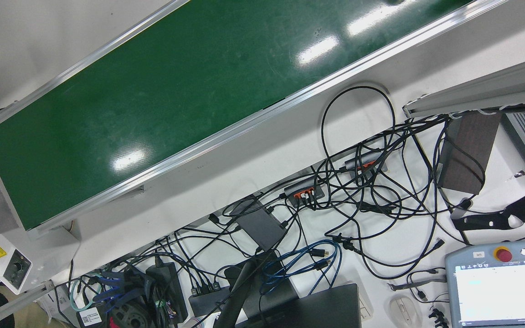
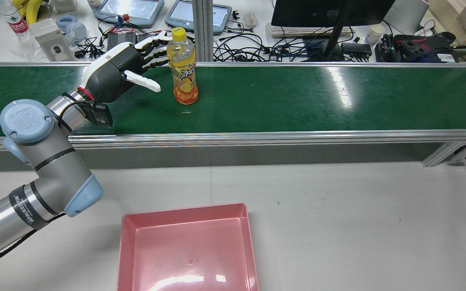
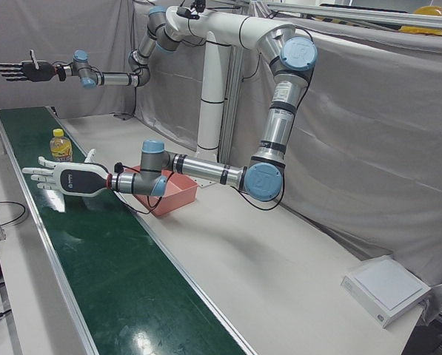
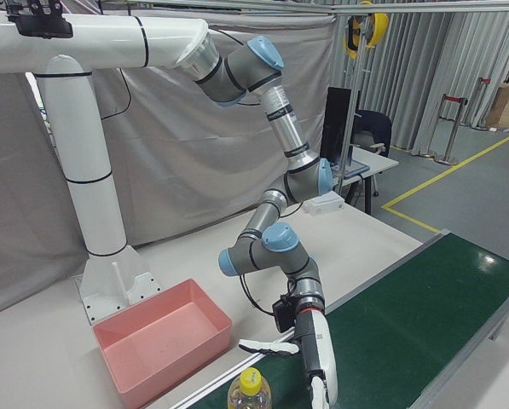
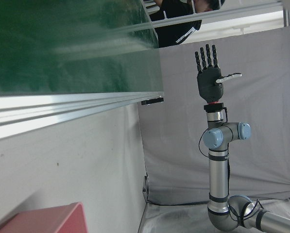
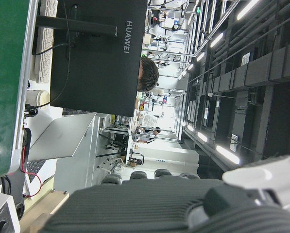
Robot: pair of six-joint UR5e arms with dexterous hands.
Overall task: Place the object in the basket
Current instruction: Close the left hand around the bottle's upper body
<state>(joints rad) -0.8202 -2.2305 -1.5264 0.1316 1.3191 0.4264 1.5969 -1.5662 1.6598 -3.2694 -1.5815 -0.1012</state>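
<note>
**Left hand open beside the bottle**

The orange drink bottle [image 2: 183, 68] stands upright, yellow cap up, on the green conveyor belt [image 2: 297, 101]. The left hand [image 2: 123, 70] has its fingers [image 2: 152, 44] spread apart just beside it, not visibly gripping. The pink basket [image 2: 188, 250] sits well apart on the desk [image 2: 358, 210].

The pink basket [image 2: 188, 246] ran off the rear view's bottom edge; the bottle [image 4: 249, 393] was cut off in the right-front view
</note>
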